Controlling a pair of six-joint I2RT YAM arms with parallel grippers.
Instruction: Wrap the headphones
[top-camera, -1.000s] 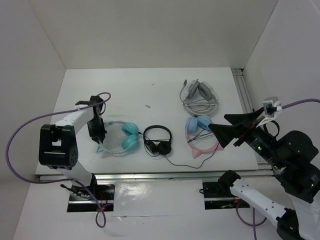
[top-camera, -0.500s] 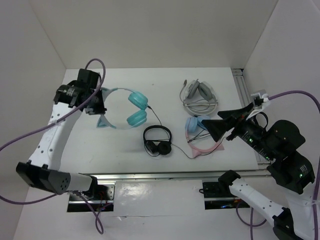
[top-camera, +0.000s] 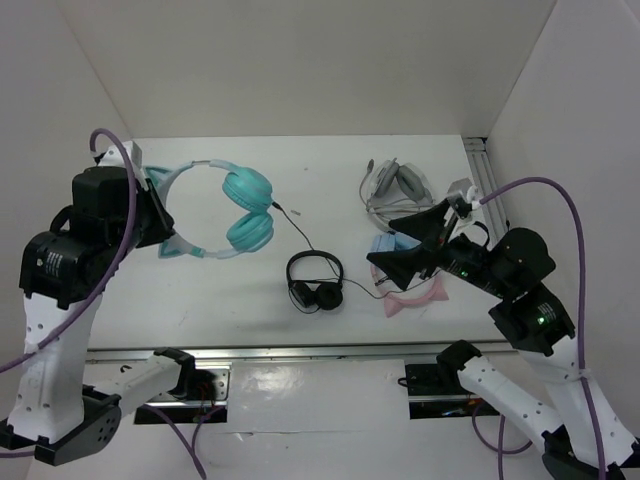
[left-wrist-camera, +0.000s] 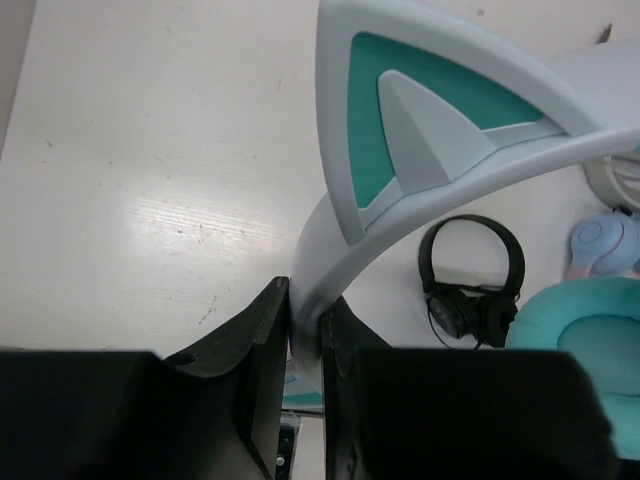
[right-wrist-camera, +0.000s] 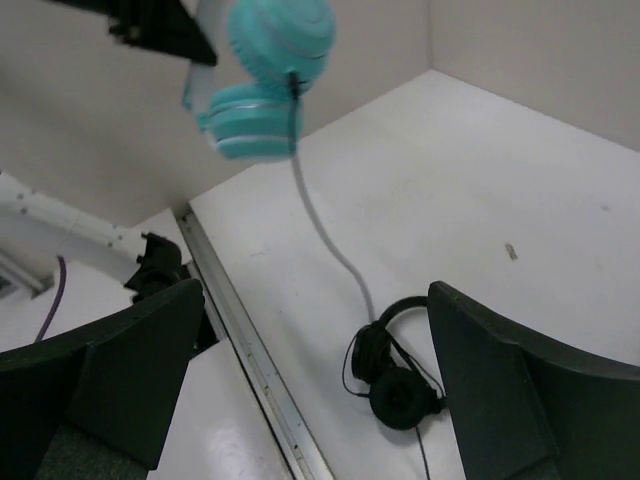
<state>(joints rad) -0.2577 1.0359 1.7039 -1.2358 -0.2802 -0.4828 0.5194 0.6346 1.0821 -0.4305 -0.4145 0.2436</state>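
Left gripper (left-wrist-camera: 305, 330) clamped tight on white headband of teal headphones (top-camera: 248, 190), held aloft over table's (top-camera: 300, 170) left side. Cable (right-wrist-camera: 318, 225) dangles, seemingly reaching table. Right gripper (right-wrist-camera: 315, 365) wide open, holding nothing.

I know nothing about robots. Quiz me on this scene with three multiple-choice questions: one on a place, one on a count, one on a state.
1. Where is the small black pair?
A) lying on the table
B) hanging from the right arm
C) inside a box

2. How many headphone pairs are in view?
A) two
B) four
C) six

3. The left jaws are:
A) wide open
B) shut on the teal headphones
C) gripping a cloth

Answers:
1 A: it lies flat mid-table.
2 B: teal, black, pink pair and grey pair.
3 B: the left wrist view shows them pinching the headband.
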